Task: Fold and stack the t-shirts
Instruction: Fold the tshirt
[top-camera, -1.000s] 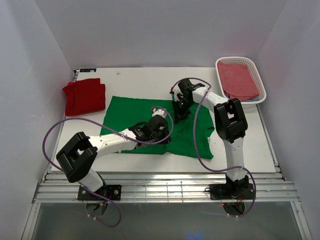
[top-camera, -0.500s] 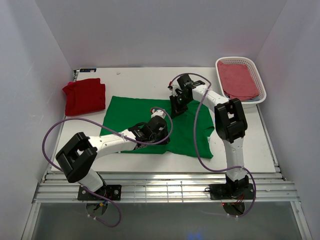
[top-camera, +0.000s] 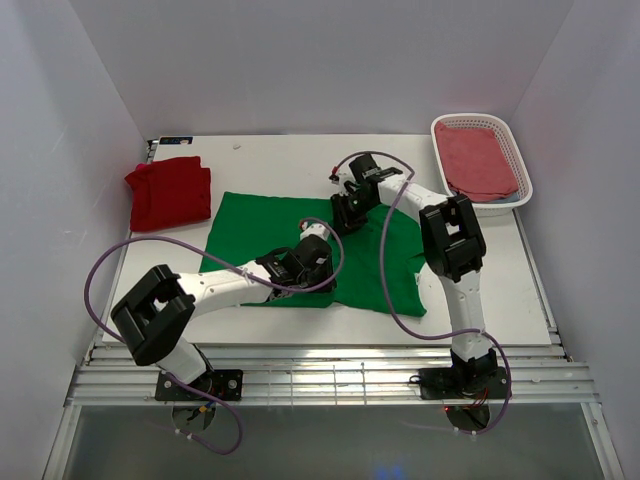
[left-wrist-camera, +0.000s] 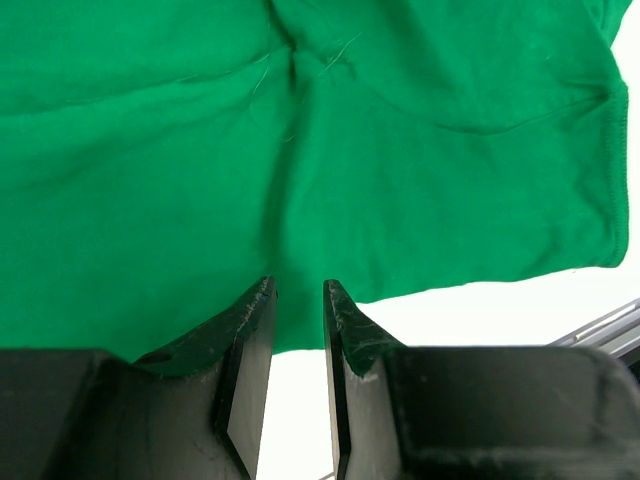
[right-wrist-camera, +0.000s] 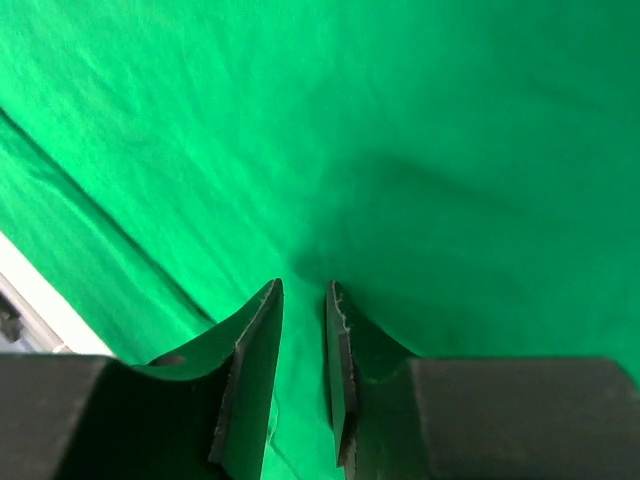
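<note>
Right hand (top-camera: 344, 221) farther left over green t-shirt (top-camera: 260, 226)

We've got the spread shirt (top-camera: 260, 225) lying flat in the middle of the table (top-camera: 280, 155). From there, the folded shirt (top-camera: 170, 190) sits at 10 o'clock, near it but not touching. The basket (top-camera: 510, 135) is off at 2 o'clock, with a cloth (top-camera: 475, 160) inside it.

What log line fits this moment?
green t-shirt: laid out | left tool: jaws apart at shirt edge | right tool: jaws apart over shirt | red t-shirt: folded, far left
</note>
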